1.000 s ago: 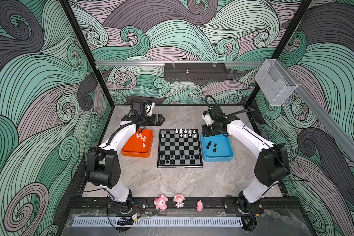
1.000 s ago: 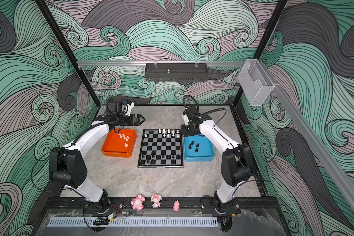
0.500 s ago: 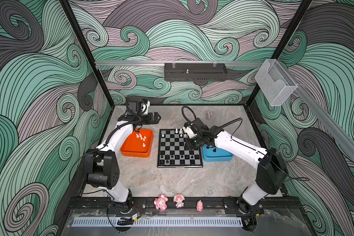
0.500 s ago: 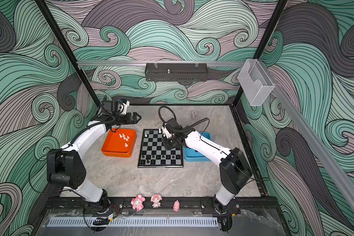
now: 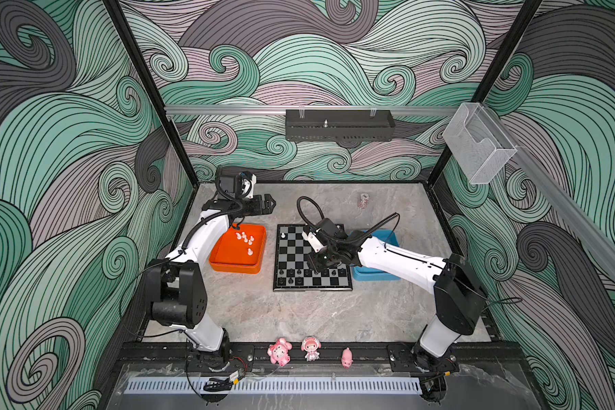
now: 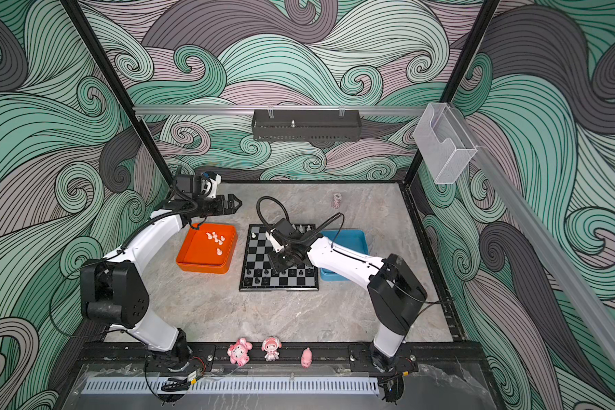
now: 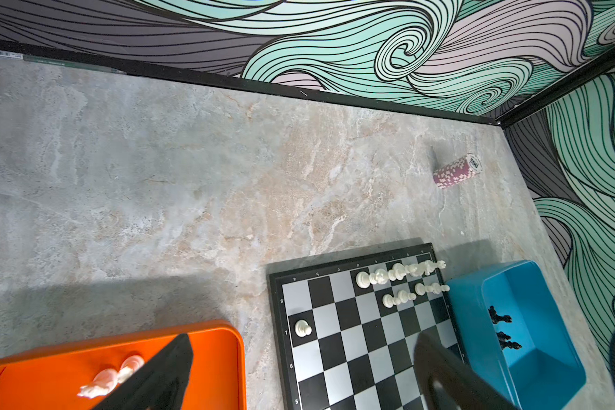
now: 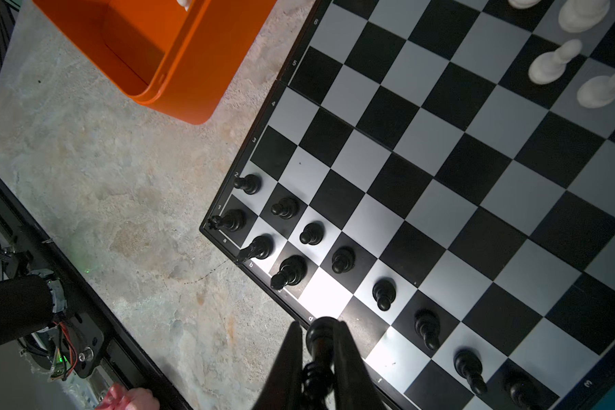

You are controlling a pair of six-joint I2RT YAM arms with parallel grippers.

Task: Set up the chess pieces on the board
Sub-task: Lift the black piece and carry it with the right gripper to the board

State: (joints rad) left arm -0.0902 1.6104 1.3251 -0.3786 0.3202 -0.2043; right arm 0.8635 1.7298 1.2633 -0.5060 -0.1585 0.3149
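Marble counter (image 5: 299, 312): right hand (image 8: 317, 328) is arriving over the board (image 5: 292, 252), gripping a black chess piece (image 8: 319, 349) for placement; left hand (image 5: 271, 206) is hanging wide open.

From my screen the board (image 8: 441, 149) looks slick: its grey squares have a silvery sheen and throw back a white glare near one edge. The black pieces (image 8: 343, 260) are glossy plastic with small highlights. The white pieces (image 8: 551, 64) look smooth and duller, faintly waxy. The orange tray (image 8: 199, 78) and blue tray (image 7: 471, 319) read as smooth moulded plastic with a soft shine. I see the table (image 7: 157, 177) as matt and stone-patterned, with veins. The rail (image 5: 228, 110) looks like brushed metal, and the wall box (image 5: 476, 149) is silvery-white wire mesh. The arm covers (image 5: 395, 261) are glossy white plastic, and the figurines (image 5: 279, 351) are shiny.
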